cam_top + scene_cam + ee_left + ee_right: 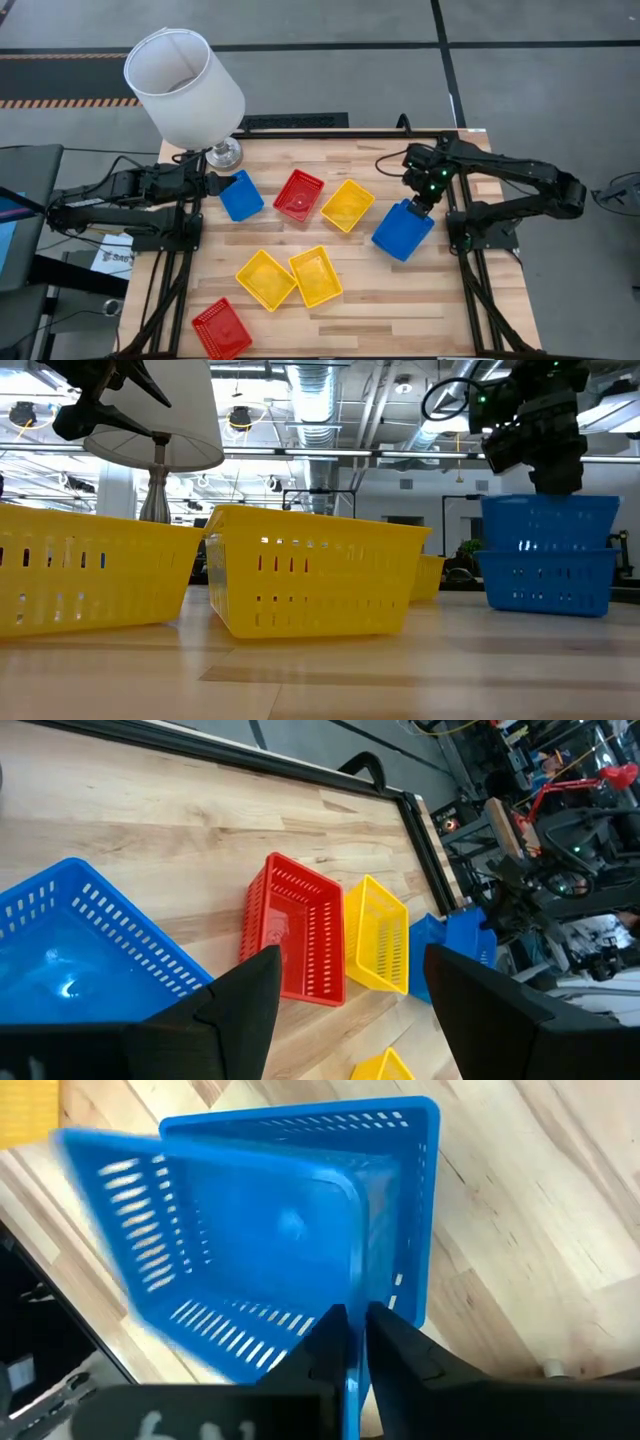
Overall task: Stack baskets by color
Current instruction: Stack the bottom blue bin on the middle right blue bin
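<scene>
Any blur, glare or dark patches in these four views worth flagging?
Right wrist view: the upper blue basket is smeared along one edge, while the right gripper pinching its wall looks sharp. Low view: the ceiling lights flare and the nearest yellow basket looks soft. Left wrist view: the left gripper's fingers are near-black silhouettes. High view: evenly lit, with soft shadows.

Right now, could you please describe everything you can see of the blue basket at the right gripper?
The upper blue basket is shallow, rectangular slotted plastic, positioned crookedly above a second blue basket on the table's right side. It stands upright and empty. The right gripper straddles its near rim, fingers barely parted either side of the wall.
</scene>
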You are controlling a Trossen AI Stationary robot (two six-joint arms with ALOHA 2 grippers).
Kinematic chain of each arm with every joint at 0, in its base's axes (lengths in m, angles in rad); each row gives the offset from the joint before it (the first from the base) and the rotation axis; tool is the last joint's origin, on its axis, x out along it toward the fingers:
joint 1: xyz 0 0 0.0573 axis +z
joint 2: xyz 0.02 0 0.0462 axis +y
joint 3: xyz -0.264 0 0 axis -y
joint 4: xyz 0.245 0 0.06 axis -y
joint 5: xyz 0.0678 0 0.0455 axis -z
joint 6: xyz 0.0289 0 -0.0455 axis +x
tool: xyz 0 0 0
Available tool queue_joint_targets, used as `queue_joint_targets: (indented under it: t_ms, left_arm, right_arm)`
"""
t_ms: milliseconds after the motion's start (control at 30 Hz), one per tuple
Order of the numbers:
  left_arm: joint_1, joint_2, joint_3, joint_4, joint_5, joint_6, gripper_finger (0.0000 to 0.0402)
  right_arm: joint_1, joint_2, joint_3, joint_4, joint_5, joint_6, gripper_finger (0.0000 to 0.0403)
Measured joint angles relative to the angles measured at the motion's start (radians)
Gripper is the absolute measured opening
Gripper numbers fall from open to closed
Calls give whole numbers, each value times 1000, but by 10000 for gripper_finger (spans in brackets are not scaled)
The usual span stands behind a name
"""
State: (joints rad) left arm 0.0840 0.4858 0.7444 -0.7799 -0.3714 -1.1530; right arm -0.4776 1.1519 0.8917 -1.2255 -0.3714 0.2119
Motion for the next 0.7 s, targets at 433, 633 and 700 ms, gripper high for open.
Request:
queue_joint_targets:
  t_ms: [433,633,700]
  left_arm:
    - [0,0,0,0,1,0,233]
    - [0,0,0,0,1,1,233]
    - [0,0,0,0,2,6,233]
  right_arm:
    - [0,89,0,9,0,-13,111]
    - [0,140,0,9,56,-36,131]
    - [0,150,0,9,117,-36,133]
